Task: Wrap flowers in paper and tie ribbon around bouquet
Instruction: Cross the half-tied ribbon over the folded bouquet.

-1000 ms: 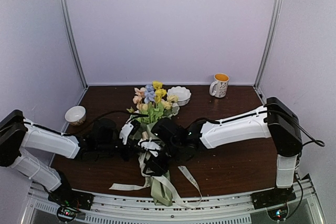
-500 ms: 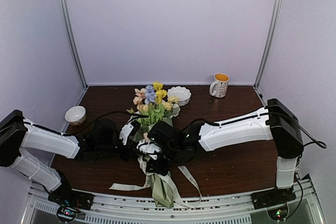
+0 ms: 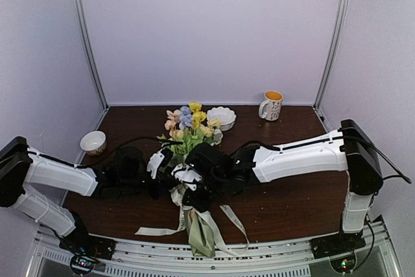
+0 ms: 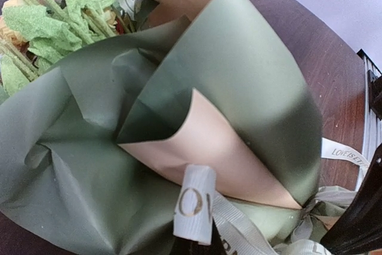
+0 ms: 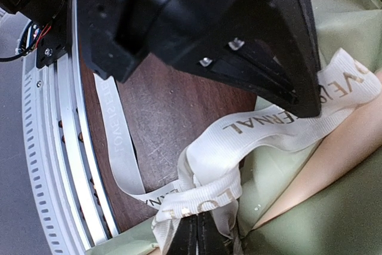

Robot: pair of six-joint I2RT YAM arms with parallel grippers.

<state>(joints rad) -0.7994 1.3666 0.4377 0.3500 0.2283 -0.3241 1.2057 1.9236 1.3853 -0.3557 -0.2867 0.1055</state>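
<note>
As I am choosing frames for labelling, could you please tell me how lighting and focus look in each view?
Top external: even, soft light, but dark detail around the bouquet is lost. Left wrist: a shadow crosses the sage paper, whose folds stay sharp. Right wrist: the ribbon lettering reads clearly.

Soft even light; top cam grainy; shadow in paper (image 4: 161, 106) fold.
</note>
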